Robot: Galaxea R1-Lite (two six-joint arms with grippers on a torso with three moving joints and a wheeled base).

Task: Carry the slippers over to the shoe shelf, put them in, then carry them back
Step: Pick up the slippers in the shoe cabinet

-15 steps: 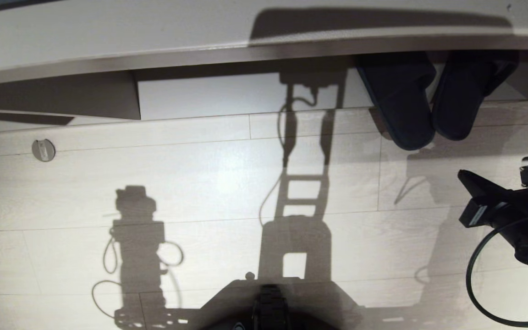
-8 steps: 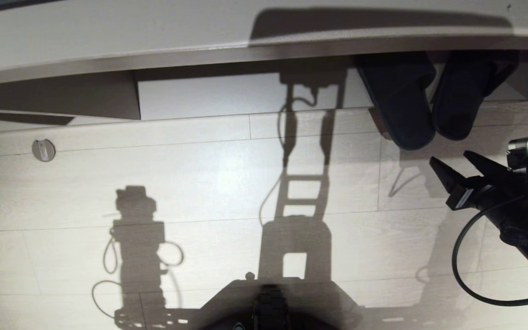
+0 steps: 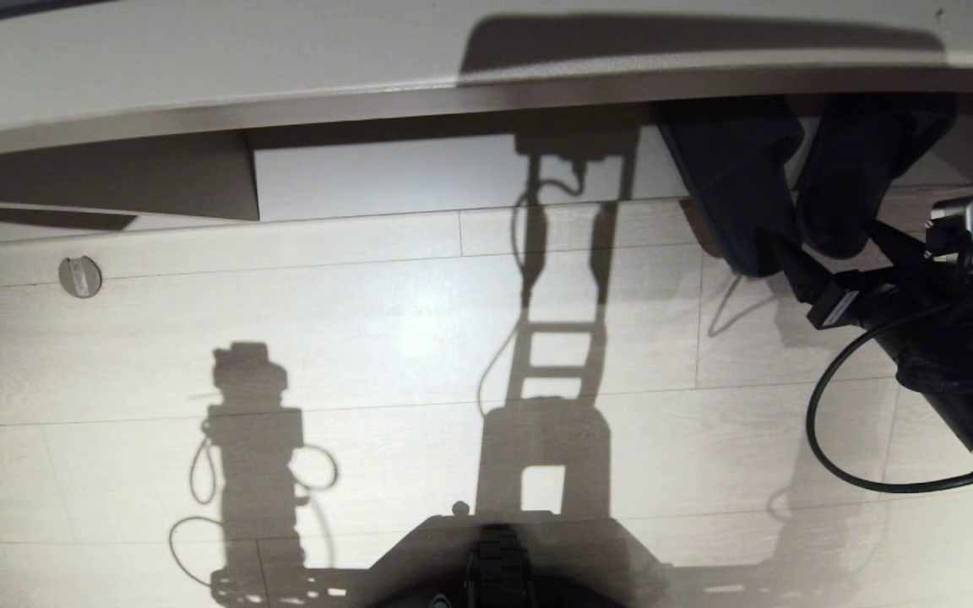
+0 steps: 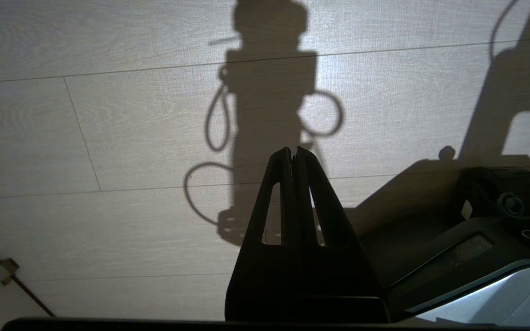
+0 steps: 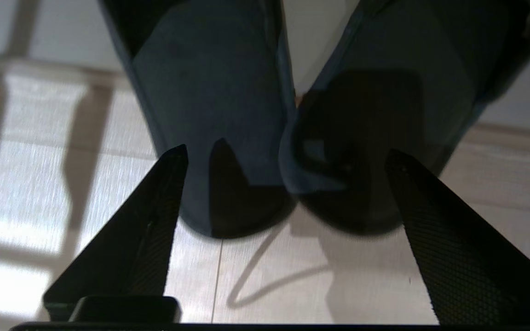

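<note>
Slippers (image 3: 778, 181) are lodged half inside the shelf (image 3: 453, 173), heels overhanging. Right gripper (image 5: 285, 165) fingers are spread wide, empty, straddling both heels; one slipper may be missed.

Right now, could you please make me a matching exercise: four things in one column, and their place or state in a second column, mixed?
1. slippers
2. right gripper
3. left gripper
4. round floor disc

A. fingers together, above bare floor
B. open, fingers at the slippers' near ends
C. alone, far to the left on the floor
D. side by side, partly inside the shoe shelf

Pairs: 1-D, 2-B, 3-A, 4-C
</note>
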